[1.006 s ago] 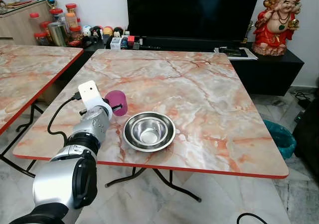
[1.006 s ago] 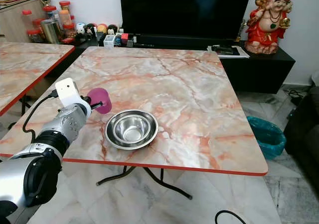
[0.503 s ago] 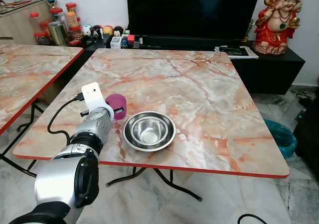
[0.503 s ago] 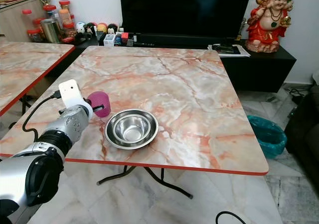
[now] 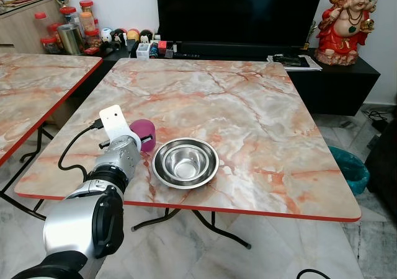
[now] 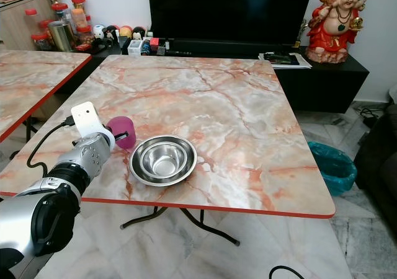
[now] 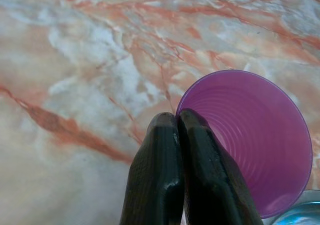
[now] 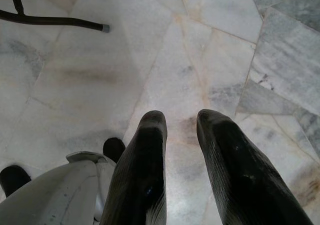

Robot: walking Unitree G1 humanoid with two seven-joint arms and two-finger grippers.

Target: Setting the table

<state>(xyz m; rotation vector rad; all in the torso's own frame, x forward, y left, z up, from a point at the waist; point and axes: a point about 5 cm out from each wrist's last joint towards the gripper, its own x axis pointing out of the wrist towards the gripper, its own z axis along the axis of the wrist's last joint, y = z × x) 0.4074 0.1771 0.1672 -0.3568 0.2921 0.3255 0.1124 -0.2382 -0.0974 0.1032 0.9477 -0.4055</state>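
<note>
Writing: none legible on cup, bowls or surface.
Left hand (image 7: 176,122): clenched on the near rim of the purple cup (image 7: 252,140); fingers (image 7: 155,177) pressed together, the rim pinched between them.
Purple cup: translucent purple plastic, ribbed inside, mouth open; seen at the left front part of the surface (image 5: 248,105), just left of the steel bowls (image 5: 185,162), near them; contact with the surface cannot be told.
Steel bowls: two, round, shiny, the smaller nested inside the larger, set near the front edge.
Surface: pink-orange marble pattern, red edge.
Right hand (image 8: 181,122): released, fingers apart, hung idle over the tiled floor (image 8: 210,45).
</note>
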